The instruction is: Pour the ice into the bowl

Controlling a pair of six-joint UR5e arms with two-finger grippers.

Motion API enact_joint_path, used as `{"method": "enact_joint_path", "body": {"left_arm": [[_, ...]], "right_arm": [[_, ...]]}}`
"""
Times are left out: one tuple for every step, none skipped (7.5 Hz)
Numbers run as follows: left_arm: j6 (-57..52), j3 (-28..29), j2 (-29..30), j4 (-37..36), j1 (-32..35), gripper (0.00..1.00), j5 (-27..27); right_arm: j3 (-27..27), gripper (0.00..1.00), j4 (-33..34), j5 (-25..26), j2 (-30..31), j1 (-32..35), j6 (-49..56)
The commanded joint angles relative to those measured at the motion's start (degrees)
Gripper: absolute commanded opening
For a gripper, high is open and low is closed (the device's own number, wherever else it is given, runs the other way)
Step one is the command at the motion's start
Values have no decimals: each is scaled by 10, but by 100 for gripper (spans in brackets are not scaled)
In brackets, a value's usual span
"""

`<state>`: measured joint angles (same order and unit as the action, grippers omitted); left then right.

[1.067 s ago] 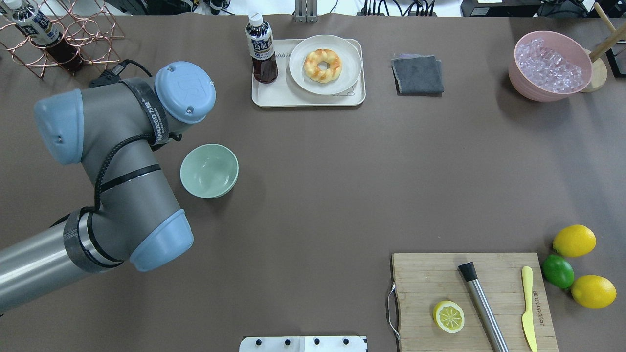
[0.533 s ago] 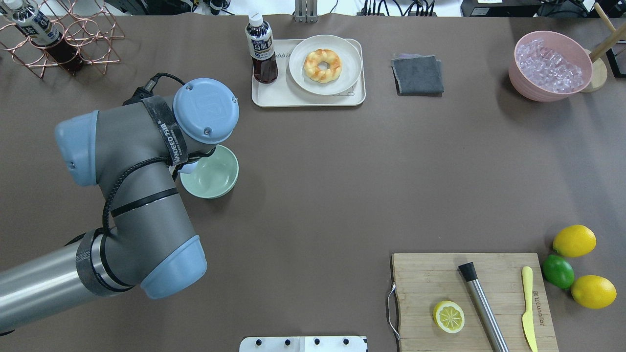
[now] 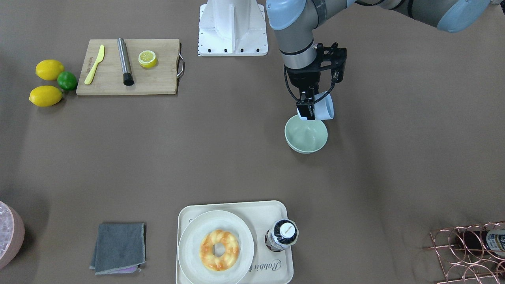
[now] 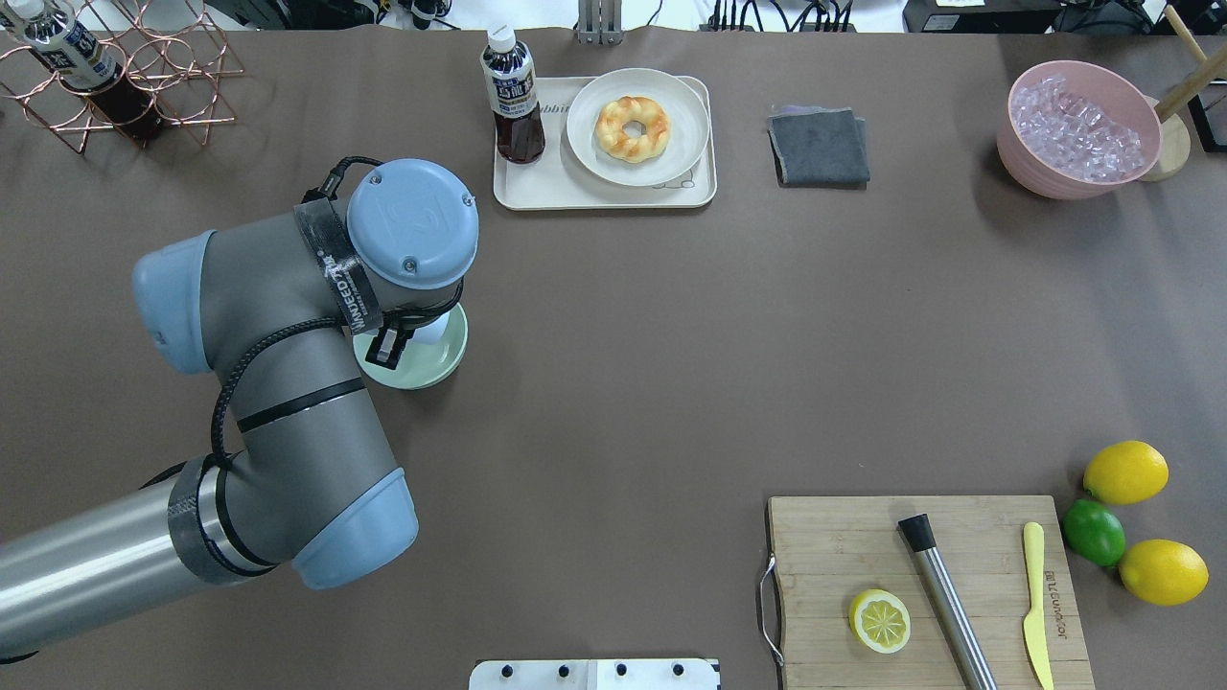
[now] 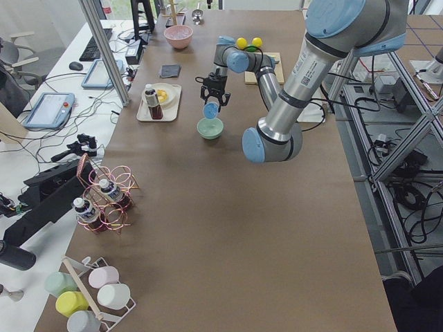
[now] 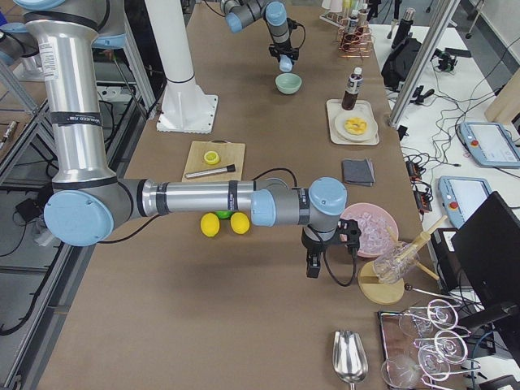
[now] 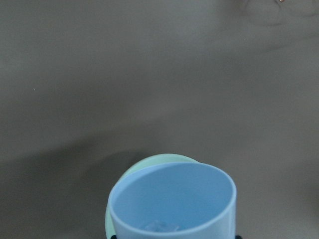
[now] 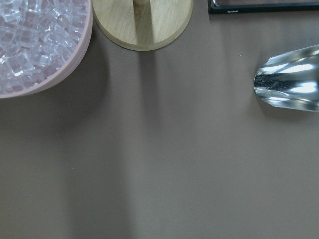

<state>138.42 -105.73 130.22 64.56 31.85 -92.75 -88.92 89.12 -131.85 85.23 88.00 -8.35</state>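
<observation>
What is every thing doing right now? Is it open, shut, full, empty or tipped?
Left pincer, shut on the cup.
Cup, tipped, held above the bowl's rim.
Ice, inside the cup, not poured yet.
Bowl, upright, looks empty.
Pink tub, upright, heaped with ice.
Bottle, upright, cap on.
Cloth, folded.
Right pincer, open.
</observation>
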Motion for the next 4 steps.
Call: {"method": "enact_joint_path", "body": {"left_arm": [[34, 18, -2, 74, -8, 56, -5], [53, 19, -8, 107, -9, 55, -5], [68, 18, -33, 154, -16, 54, -4], [75, 18, -54, 218, -18, 52, -5]], "right_arm": [[-1, 100, 0, 4, -1, 3, 2], [0, 100, 0, 18, -1, 2, 3], [0, 100, 0, 20, -2, 2, 4], [-2, 100, 1, 20, -3, 2, 3]]}}
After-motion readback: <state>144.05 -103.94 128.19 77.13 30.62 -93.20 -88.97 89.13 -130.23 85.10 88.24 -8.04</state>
